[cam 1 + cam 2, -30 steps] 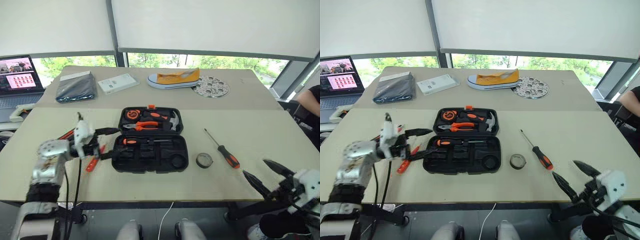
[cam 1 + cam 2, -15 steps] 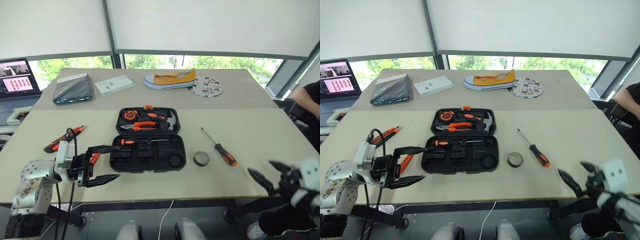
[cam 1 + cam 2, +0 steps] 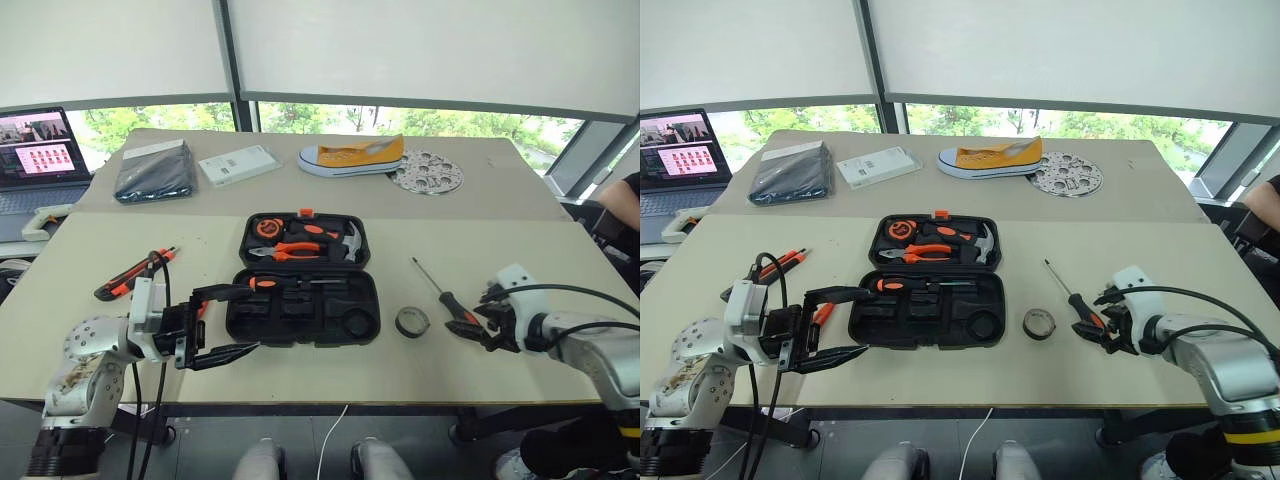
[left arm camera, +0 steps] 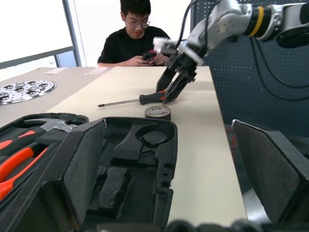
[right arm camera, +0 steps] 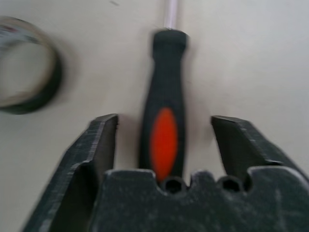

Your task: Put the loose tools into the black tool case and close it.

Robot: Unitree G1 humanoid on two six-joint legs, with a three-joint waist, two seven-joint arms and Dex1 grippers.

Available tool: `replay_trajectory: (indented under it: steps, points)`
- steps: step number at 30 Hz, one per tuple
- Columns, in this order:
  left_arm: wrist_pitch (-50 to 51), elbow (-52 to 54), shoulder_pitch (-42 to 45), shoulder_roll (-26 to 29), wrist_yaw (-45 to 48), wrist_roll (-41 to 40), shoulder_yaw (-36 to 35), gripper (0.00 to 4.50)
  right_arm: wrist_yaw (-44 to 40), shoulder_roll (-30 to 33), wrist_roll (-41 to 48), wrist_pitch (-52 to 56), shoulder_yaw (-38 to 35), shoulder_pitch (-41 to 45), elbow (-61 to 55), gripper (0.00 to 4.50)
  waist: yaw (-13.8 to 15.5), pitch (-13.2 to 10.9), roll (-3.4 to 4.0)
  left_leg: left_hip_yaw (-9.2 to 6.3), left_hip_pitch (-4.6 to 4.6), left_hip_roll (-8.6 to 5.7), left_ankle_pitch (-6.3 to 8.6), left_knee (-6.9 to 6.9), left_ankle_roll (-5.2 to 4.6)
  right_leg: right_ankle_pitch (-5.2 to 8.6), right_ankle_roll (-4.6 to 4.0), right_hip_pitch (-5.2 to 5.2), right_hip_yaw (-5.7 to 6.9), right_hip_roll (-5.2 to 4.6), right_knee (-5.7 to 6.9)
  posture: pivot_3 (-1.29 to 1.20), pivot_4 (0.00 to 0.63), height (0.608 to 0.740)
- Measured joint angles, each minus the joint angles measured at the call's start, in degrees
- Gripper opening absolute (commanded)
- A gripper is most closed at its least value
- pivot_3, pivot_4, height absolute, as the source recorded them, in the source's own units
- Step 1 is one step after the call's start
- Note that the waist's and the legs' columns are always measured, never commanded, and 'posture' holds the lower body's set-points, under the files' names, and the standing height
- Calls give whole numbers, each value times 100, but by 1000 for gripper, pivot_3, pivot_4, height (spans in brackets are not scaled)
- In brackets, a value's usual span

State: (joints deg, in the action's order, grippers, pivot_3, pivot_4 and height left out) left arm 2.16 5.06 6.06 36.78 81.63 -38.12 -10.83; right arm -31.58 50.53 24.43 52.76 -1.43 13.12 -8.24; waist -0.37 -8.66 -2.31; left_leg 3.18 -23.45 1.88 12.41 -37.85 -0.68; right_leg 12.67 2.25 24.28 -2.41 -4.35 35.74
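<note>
My right gripper (image 5: 164, 140), jaws apart, straddles the screwdriver (image 3: 450, 301) handle at four o'clock — lined up to pinch it. My left gripper (image 3: 222, 322), wide open, idles beside the open black tool case (image 3: 302, 305), centre.

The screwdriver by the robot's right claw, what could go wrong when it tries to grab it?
The right end effector straddles the screwdriver handle with gaps on both sides, not yet gripping. The round handle might roll aside as the fingers close. The tape roll lies close by and could get nudged. Carried crooked, the long shaft may miss its slot in the black tool case.
</note>
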Motion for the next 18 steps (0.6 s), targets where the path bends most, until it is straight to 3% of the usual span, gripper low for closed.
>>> replay_trajectory:
  steps: [4,9,12,15,18]
  points:
    - [-264,-76,-122,3,74,149,-29,4500,75,-154,-115,-202,-268,-149,22,1044,5,0,0,0,-1,2,0,0,0,4,8,0,0,1,0,0,150,740]
    - [-323,-94,-275,-19,-38,151,-155,4500,-429,-244,-47,-1126,-856,-454,-133,1027,-16,-1,1,0,0,3,0,0,0,2,14,1,-1,0,0,0,150,740]
    - [-322,-67,-350,-61,-283,149,-258,4500,-1086,-266,-15,-1829,-731,177,-210,1027,-142,-8,6,4,17,11,0,0,0,-8,7,0,-8,7,3,0,150,740]
    - [-321,-14,-501,-68,-579,207,-396,4500,-1811,-244,-177,-2064,101,1352,-226,1027,-225,-10,4,-2,29,28,-1,0,0,-11,-7,-4,-5,27,11,0,150,740]
    - [-316,-90,-746,-9,-916,321,-665,4500,-2593,-419,-657,-1984,1432,2453,-12,1027,-213,-11,4,1,25,64,0,0,0,-7,-35,8,-1,51,15,0,150,740]
